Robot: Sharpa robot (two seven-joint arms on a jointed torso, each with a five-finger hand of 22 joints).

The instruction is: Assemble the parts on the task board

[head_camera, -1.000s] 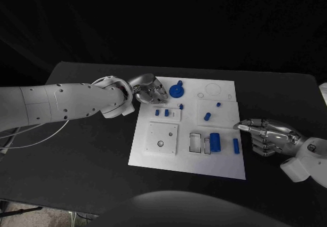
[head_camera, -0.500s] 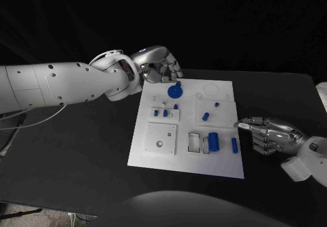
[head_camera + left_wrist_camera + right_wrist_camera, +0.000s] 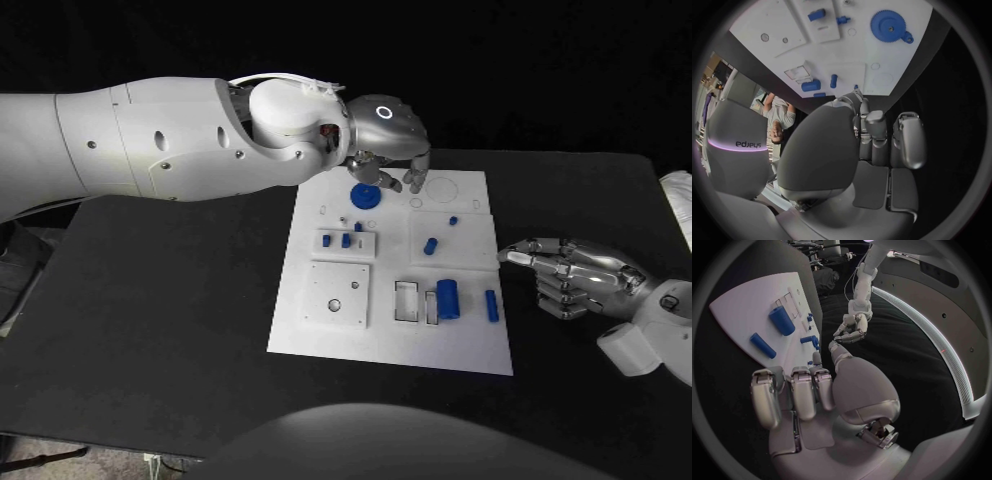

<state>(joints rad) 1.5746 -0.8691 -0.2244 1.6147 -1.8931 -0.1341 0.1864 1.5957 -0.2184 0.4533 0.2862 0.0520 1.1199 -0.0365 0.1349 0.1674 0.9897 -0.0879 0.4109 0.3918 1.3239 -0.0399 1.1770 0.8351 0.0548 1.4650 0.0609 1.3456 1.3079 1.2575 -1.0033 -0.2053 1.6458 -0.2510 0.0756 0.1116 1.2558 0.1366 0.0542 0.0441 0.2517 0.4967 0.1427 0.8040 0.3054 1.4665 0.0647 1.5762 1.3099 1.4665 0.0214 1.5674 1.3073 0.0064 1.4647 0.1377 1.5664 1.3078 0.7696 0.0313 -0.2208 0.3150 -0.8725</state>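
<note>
Left arm: white, entering over the table's left side, raised above the far end of the board. Left hand [image 3: 387, 150]: hangs over the middle of the board's far edge, fingers curled downward with nothing in them; in the left wrist view the fingers [image 3: 906, 140] lie folded close against the palm.

Task board [image 3: 325, 340]: white plate, middle of the black table [image 3: 159, 320], long side running away from the robot.

Parts on the board, left to right:
- Square white plate [image 3: 342, 294] with small holes, near left part of the board.
- Small blue pegs [image 3: 345, 240], a close cluster on a raised block just beyond the square plate.
- Blue gear [image 3: 369, 195] with a small knob on its rim, far left part of the board, below and to the left of the left hand's fingertips, which do not touch it.
- Two narrow slots [image 3: 420, 302], near middle.
- Short blue piece [image 3: 431, 245], mid-board, lying tilted.
- Large blue cylinder [image 3: 450, 299], just right of the slots.
- Slim blue bar [image 3: 490, 305], near the right edge.

Right hand [image 3: 580, 278]: raised above the table beside the board's right edge, fingers curled inward and empty, one fingertip near the edge.
</note>
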